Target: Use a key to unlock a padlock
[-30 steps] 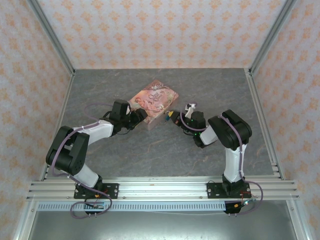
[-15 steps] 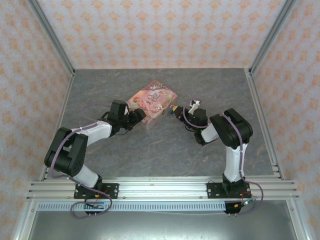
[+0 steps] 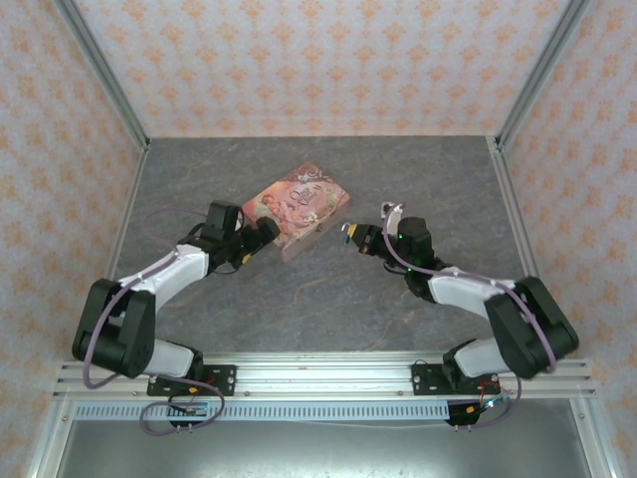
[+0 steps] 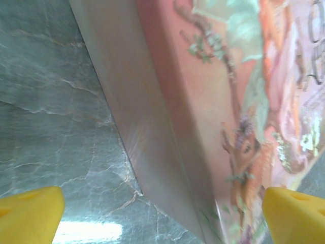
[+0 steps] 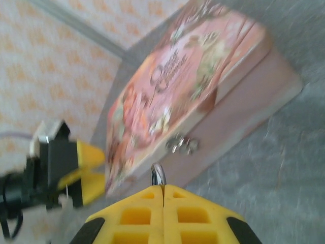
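**Padlock not clearly made out; small metal piece (image 5: 158,175) pinched in the right pincer (image 5: 162,190)**

The padlock's blue-teal body cannot be picked out with certainty. A small, rounded, shiny metal piece is seen sticking out from the seam between the closed yellow fingers of the right pincer (image 3: 347,231). Whether it is a key or the padlock's shackle cannot be told. That pincer is held just to the right of the pink picture-printed tin (image 3: 299,204), close to it but apart. It is pointed at the tin's side wall, where a small metal clasp (image 5: 184,145) is fixed.

The tin is lying flat near the middle of the grey worktop (image 3: 398,169). The left pincer (image 3: 263,239) is spread wide open at the tin's near left corner. In the left wrist view that corner is seen between the two yellow fingertips (image 4: 28,213), and nothing is gripped.
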Controlling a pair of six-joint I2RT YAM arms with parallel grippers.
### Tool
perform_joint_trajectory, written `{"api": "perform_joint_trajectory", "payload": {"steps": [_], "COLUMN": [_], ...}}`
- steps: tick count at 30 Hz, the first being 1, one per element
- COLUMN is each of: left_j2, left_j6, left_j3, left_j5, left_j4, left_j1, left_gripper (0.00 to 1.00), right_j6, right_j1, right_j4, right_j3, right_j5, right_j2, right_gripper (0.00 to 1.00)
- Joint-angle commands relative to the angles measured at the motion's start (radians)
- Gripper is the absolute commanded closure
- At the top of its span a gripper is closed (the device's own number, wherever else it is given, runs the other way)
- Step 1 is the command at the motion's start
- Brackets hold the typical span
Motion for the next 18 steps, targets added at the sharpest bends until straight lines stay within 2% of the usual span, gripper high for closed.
{"api": "perform_joint_trajectory", "payload": {"steps": [1, 5, 9, 17, 18], "left_j2": [-0.084, -0.147, -0.175, -0.191, -0.193], "left_j6": [0.063, 0.088, 0.090, 0.086, 0.086], "left_j3": [0.042, 0.053, 0.061, 0.055, 0.054], "left_j5": [-0.086, -0.119, -0.138, -0.127, -0.127], "left_j4": [-0.084, -0.093, -0.103, -0.116, -0.119], "left_j1": [0.011, 0.011, 0.011, 0.011, 0.011], "left_gripper": [0.00, 0.00, 0.00, 0.00, 0.00], "right_j6": [-0.108, -0.075, -0.074, -0.059, -0.062], "right_j1": [0.014, 0.052, 0.099, 0.107, 0.107], "right_j4": [-0.373, -0.489, -0.592, -0.514, -0.499], "right_j3": [0.008, 0.016, 0.074, 0.117, 0.117], "right_j5": [-0.044, -0.056, -0.062, -0.023, -0.024], "right_j2": [-0.087, -0.113, -0.031, 0.104, 0.114], "right_gripper": [1.00, 1.00, 1.00, 1.00, 0.97]}}
